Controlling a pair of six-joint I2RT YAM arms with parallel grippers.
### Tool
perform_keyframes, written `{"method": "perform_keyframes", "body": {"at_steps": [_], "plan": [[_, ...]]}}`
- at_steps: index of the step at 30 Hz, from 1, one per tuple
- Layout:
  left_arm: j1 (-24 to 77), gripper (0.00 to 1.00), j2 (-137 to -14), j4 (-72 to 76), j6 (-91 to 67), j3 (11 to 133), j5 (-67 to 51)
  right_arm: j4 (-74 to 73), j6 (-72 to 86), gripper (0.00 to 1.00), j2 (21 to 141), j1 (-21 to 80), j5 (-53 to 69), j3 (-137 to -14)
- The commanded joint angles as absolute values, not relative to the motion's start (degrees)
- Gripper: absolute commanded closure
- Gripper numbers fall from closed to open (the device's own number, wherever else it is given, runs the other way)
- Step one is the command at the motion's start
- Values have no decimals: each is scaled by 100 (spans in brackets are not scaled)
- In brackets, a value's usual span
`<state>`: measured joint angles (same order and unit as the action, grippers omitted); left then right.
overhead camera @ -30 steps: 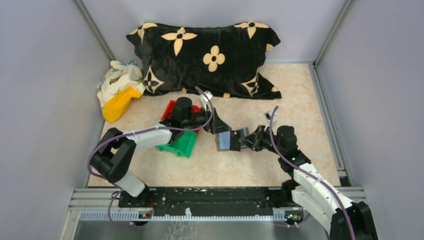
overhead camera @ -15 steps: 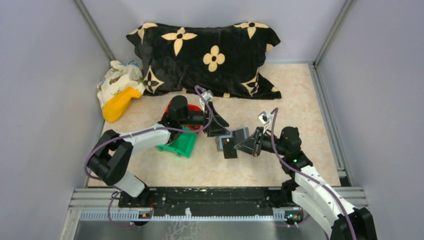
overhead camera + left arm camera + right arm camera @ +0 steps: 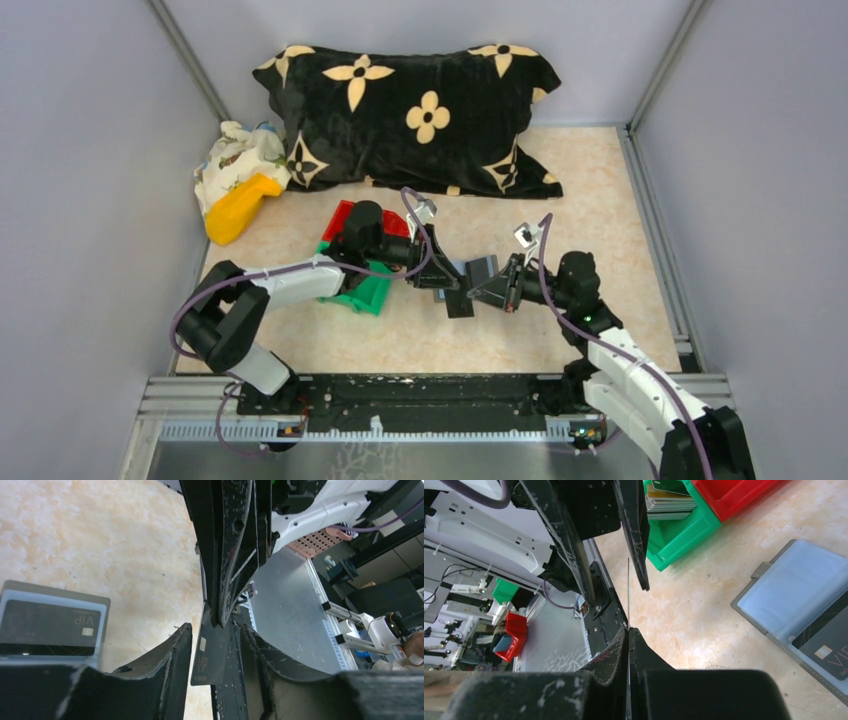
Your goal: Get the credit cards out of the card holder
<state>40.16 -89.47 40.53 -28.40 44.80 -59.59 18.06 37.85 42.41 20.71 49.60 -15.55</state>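
Your left gripper [image 3: 215,630] is now sitting a little nearer to the arm bases and closer to the right gripper [image 3: 628,628] than it was half a second ago. The right arm is showing hardly any change.

The left jaws are standing apart, one on each side of a black card [image 3: 207,655] marked VIP. You cannot tell from these views whether either jaw is touching it. The right jaws are pressing together on that same card, which is showing edge-on as a thin line in the right wrist view.

The card holder [image 3: 784,595] is lying open and flat on the table [image 3: 560,190], well below both grippers, with its pale blue-grey inner face turned up. A second black card [image 3: 47,627] is sitting in one of its pockets.

A green bin [image 3: 674,535] is resting under the left arm and holding a stack of cards [image 3: 669,505]. A red bin [image 3: 724,500] is sitting right behind it.
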Motion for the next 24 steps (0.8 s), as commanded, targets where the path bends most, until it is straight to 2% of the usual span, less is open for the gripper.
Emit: {"method": "perform_keyframes", "body": {"at_steps": [1, 5, 9, 18, 19, 21, 24], "plan": [[4052, 58, -8844, 3973, -2565, 4324, -6168, 2268, 3848, 100, 4279, 2030, 4992, -1905], [4053, 73, -8810, 3917, -2502, 4280, -6123, 2310, 3880, 100, 4291, 2030, 5009, -1962], [4052, 99, -8798, 3900, -2487, 4290, -6023, 2364, 3927, 100, 4298, 2030, 5052, -1990], [4056, 100, -8941, 4895, -3237, 4144, -5788, 2411, 3931, 100, 4269, 2031, 5084, -1973], [4052, 100, -8977, 5092, -3395, 4103, -5776, 2409, 3927, 95, 4249, 2030, 5073, -1977], [4052, 100, -9088, 5519, -3747, 4044, -5778, 2397, 3904, 78, 4211, 2030, 5071, -1971], [4052, 100, -9236, 6104, -4165, 4007, -5769, 2358, 3870, 67, 4186, 2030, 5071, -1951]]}}
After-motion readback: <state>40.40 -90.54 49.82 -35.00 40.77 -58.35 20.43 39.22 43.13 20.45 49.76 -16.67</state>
